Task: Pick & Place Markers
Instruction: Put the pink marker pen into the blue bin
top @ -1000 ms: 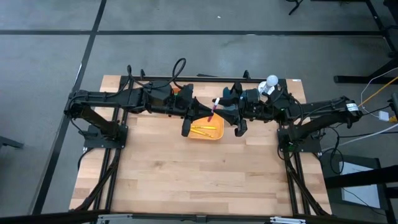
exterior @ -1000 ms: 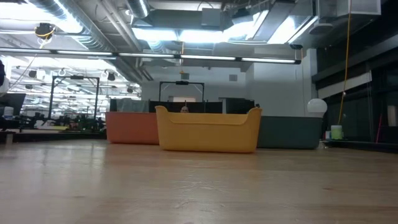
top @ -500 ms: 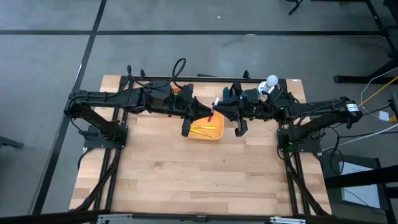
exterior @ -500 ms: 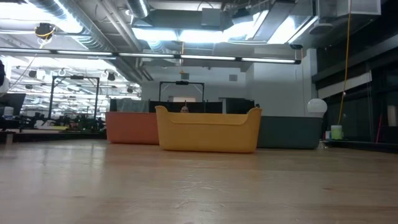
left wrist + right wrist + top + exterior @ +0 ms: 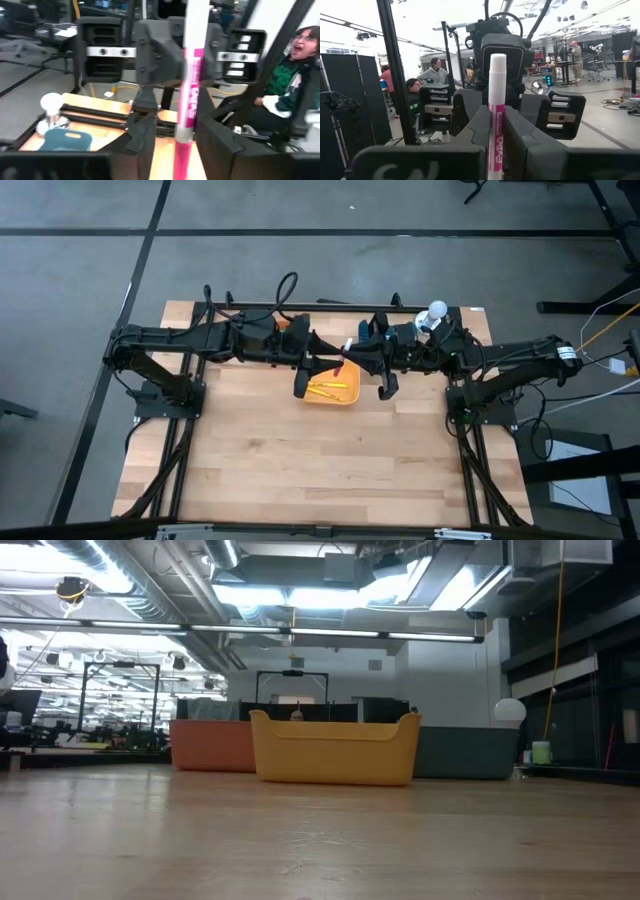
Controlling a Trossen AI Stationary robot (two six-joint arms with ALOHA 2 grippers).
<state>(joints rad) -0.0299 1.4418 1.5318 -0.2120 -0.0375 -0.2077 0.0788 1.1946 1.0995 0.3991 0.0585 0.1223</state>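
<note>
Seen from above, the left gripper (image 5: 318, 362) hangs over the yellow bin (image 5: 351, 399), above the bin's left half, and points toward the other arm. In its own wrist view its fingers (image 5: 142, 140) stand spread, with a gap showing between one of them and the pink marker (image 5: 189, 100), so it does not seem to be gripping. The marker stands nearly upright in the air above the bin's middle, between the two grippers, its white barrel end up. Below it a few yellow markers (image 5: 325, 389) lie flat on the bin's floor. Over the bin's right half the right gripper (image 5: 352, 360) faces the left one, and its wrist view shows its fingers (image 5: 520, 135) pressed together on the marker's lower barrel, carrying it alone as far as I can judge. The marker looks light, stiff and smooth: a hard plastic barrel that will not bend or crush under a firm pinch, but can swivel or slide between flat pads if held near one end. The best hold is probably across the barrel near its middle, clear of the cap, which might pull off. Dropped from here it should fall into the bin unharmed, though a round barrel may roll or bounce on landing.
</note>
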